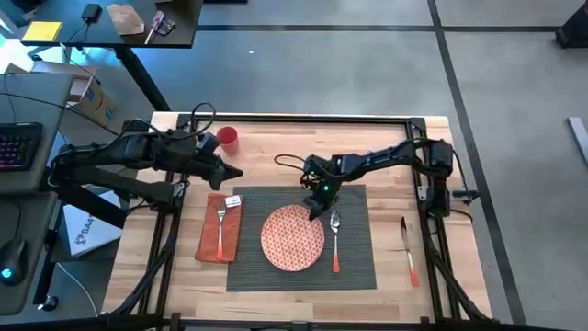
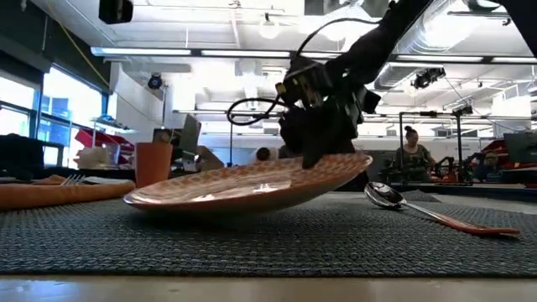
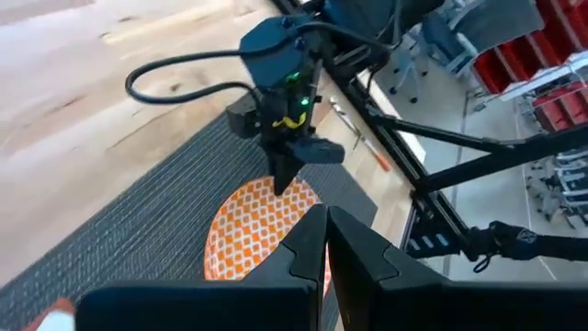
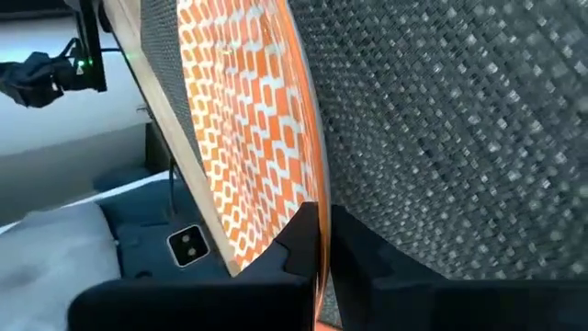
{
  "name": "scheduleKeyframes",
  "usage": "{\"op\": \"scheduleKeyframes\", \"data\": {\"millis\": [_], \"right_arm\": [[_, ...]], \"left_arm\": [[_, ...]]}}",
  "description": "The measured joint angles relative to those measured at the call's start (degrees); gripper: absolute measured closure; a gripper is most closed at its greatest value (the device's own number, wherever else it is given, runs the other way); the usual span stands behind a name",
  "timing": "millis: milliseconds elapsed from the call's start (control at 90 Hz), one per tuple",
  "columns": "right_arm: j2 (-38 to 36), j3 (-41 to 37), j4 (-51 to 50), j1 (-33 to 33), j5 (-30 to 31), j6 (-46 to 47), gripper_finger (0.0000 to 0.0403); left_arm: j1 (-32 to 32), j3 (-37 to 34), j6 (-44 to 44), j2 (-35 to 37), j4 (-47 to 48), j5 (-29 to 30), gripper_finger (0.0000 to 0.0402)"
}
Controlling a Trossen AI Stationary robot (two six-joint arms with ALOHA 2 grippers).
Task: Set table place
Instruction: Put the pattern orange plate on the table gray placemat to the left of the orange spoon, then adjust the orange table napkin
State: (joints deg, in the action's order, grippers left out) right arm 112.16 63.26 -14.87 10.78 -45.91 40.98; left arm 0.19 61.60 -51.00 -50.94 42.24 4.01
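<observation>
In the low view we lose the far rim of the plate (image 2: 252, 186) behind the right claw (image 2: 323, 151), and the fork (image 2: 74, 178) on the napkin (image 2: 59, 193) shows only its tines. The right wrist view cuts the plate off at the picture's top. Seen from above, the small white card (image 1: 233, 200) beside the fork is too small for us to read, and the knife's (image 1: 407, 248) blade blurs against the desk (image 1: 404, 147).
</observation>
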Motion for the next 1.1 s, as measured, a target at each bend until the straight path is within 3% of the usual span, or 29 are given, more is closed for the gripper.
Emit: {"op": "scheduleKeyframes", "data": {"millis": [244, 556, 822, 1100], "right_arm": [[0.0, 0.0, -0.7, 0.1, 2.5, -0.7, 0.0304], [-1.7, 0.0, -0.8, 0.3, 2.3, 3.4, 0.0188], [-7.8, 0.0, -0.8, 1.3, 2.3, 4.1, 0.0172], [-10.7, 0.1, -1.0, 2.0, 2.4, 1.6, 0.0171]], "left_arm": [[0.0, 0.0, -5.5, -0.1, 6.4, -2.1, 0.0387], [-2.0, 0.0, -15.5, -1.3, 16.1, -5.9, 0.0295], [-7.8, -0.4, -30.6, -6.7, 30.4, -9.4, 0.0237], [-10.7, -11.9, -37.2, -11.1, 21.4, -13.1, 0.022]]}}
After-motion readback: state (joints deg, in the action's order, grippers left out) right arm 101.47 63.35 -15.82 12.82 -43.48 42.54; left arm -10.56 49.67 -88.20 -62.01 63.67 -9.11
